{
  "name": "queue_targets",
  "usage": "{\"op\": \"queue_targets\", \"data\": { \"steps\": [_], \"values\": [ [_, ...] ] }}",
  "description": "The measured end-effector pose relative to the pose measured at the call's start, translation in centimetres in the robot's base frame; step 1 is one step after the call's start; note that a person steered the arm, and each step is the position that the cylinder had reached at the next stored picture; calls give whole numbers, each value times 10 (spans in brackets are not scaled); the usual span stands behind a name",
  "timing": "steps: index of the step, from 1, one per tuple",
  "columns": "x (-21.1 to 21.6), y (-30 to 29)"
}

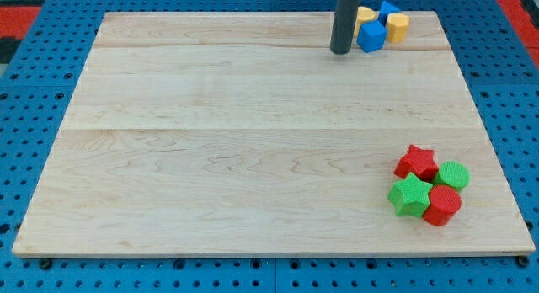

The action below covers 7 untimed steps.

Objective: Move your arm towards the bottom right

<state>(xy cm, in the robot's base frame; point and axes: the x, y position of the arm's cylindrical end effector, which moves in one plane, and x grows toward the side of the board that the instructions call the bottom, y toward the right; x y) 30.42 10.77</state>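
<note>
At the view's top, my tip (340, 51), a bare stiff rod holding nothing, rests on the smooth table (236, 141) beside a blue block (371, 36), so it should glide easily toward the bottom right.

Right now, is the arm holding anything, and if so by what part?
Nothing is held. My tip rests on the board just to the view's left of the blue block, apparently not touching it.
</note>
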Motion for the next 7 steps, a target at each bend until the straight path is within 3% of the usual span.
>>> {"op": "queue_targets", "data": {
  "steps": [2, 4, 7],
  "values": [
    [98, 14],
    [105, 127],
    [226, 183]
  ]
}}
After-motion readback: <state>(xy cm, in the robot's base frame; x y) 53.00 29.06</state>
